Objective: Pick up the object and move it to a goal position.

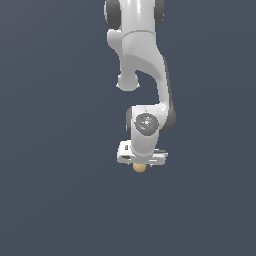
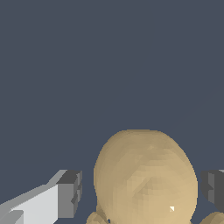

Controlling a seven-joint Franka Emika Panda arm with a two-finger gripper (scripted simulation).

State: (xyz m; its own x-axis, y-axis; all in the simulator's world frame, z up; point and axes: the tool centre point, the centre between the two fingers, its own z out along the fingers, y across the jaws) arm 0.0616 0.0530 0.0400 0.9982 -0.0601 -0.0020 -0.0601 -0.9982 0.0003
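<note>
The object is a small tan, lumpy figure with a large rounded part and smaller lumps at its sides, lying on the dark grey floor. In the exterior view it peeks out just under the white hand of my gripper [image 1: 141,165], which points straight down over it. In the wrist view the figure [image 2: 144,175] fills the space between the two dark grey fingertips. One fingertip [image 2: 70,192] stands a small gap away from it, and the other [image 2: 213,188] is nearly touching. My gripper [image 2: 142,192] is open and straddles the figure.
The floor [image 1: 50,200] is a plain dark blue-grey surface with no other objects or edges in view. The white arm [image 1: 145,75] rises straight above the gripper.
</note>
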